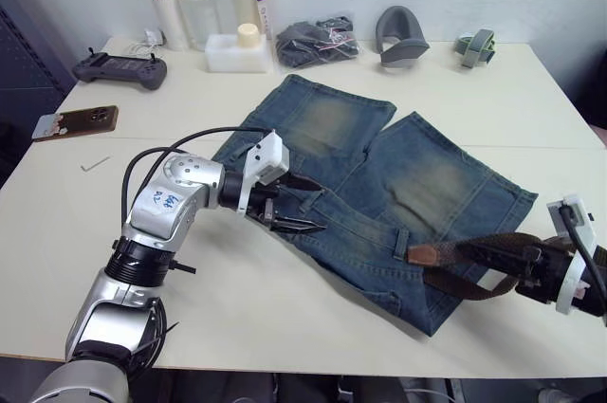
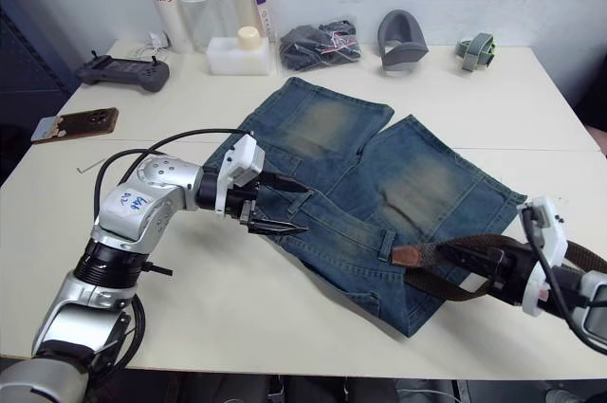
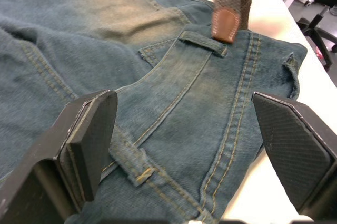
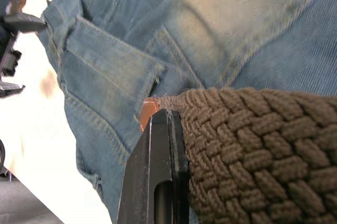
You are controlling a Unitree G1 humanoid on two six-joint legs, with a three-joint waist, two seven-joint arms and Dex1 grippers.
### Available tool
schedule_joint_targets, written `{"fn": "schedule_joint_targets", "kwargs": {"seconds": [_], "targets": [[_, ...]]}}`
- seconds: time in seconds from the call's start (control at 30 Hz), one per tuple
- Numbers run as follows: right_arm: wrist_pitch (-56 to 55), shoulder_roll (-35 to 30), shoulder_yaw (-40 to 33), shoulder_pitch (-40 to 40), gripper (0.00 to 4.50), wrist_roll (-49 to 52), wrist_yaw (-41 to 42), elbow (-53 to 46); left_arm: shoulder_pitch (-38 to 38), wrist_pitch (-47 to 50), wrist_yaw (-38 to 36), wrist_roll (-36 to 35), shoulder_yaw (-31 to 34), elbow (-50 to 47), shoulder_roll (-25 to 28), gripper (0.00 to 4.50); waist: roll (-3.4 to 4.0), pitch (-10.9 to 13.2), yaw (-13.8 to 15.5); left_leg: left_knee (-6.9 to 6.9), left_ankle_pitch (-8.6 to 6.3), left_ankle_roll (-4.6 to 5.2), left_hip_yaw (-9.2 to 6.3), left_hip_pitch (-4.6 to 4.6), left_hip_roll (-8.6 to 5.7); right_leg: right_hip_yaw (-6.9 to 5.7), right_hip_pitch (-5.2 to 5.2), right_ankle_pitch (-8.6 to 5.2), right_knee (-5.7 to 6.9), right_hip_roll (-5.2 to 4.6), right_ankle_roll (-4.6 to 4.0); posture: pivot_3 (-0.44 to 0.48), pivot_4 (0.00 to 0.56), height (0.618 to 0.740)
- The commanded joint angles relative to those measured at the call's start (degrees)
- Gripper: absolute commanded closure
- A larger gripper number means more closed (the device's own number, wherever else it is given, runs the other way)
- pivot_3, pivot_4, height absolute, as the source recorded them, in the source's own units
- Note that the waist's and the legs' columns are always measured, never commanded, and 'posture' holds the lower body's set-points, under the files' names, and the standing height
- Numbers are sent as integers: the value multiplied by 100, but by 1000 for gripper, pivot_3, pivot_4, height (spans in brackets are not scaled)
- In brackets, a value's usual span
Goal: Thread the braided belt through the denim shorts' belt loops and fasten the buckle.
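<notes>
Blue denim shorts (image 1: 379, 194) flat on counter (image 1: 285, 308); left gripper (image 1: 294, 218) spread over waistband; right gripper (image 1: 503, 261) pinching braided belt (image 1: 465, 256) near a belt loop (image 3: 202, 43).

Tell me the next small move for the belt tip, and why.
Probably ease the right pincer forward to push the leather tip of the braided belt under the belt loop just ahead. The tip lies at that loop's edge, not yet through, and the open left pincer hovers over the denim shorts waistband.
</notes>
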Motion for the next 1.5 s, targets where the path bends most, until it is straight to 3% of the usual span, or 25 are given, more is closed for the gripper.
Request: {"fn": "schedule_joint_targets", "kwargs": {"seconds": [0.03,0.27,0.43,0.6,0.87,0.97,1.03,1.13,1.23,1.4,1.5], "targets": [[-133,380,-105,-408,4500,81,-287,-149,61,27,98,-123,136,-293,39,37,-1,0,-1,-1,0,0,0,0,0,0,0,0,0,0,0,0,150,649],[-1752,1651,587,-209,4500,81,-2283,-1669,83,32,174,-135,124,-303,38,37,4,-1,5,-5,0,0,-1,-4,1,-1,-2,1,-1,-2,3,0,150,649],[-2705,1981,872,-386,4500,81,-3371,-2198,22,-30,183,-134,89,-215,11,37,6,-2,-15,-1,1,-2,1,-2,1,3,-3,3,1,-1,5,0,150,649],[-3253,1922,893,-238,4500,81,-3753,-2541,25,-80,175,-129,68,-192,-7,37,6,-2,-1,-2,2,-4,1,-4,1,1,-7,-2,5,0,-3,0,150,649],[-3354,1160,615,342,4500,81,-3007,-2564,29,-362,90,-102,58,-77,-27,37,6,-2,-12,-1,2,-3,3,-3,0,1,-6,-1,4,0,-2,0,150,649],[-2747,638,230,-246,4500,81,-2602,-1959,23,-413,126,-74,37,-62,-45,37,7,-2,-29,0,2,-3,5,0,0,3,-6,-1,7,0,-3,0,150,649],[-2411,-110,119,-696,4500,81,-2516,-1680,13,-435,140,-64,37,-45,-52,37,11,0,-16,0,2,-3,12,0,0,5,-9,-1,10,-1,-4,0,150,649],[-2248,-546,436,-1276,4500,74,-2205,-1694,-62,-496,221,-19,31,31,-121,37,14,3,-9,-1,3,-1,14,-1,4,7,-15,-6,11,1,-12,0,150,649],[-2534,88,991,-1786,4500,81,-2090,-1855,-230,-358,516,-189,189,128,-461,37,-8,-2,21,-5,4,-1,1,-3,5,-6,-10,-7,6,4,-14,0,150,649],[-3184,1564,1181,-2414,4500,81,-2432,-2006,-424,1012,1241,-1549,944,158,-1602,37,-6,1,-2,0,5,5,-8,-25,-3,-5,-7,14,-12,-5,26,0,150,649],[-3282,1947,1126,-2421,4500,81,-2386,-2266,-513,1643,1461,-2159,1240,342,-2040,37,-5,0,-10,0,6,10,-2,-23,-7,-1,-6,18,-17,-8,33,0,150,649]]}}
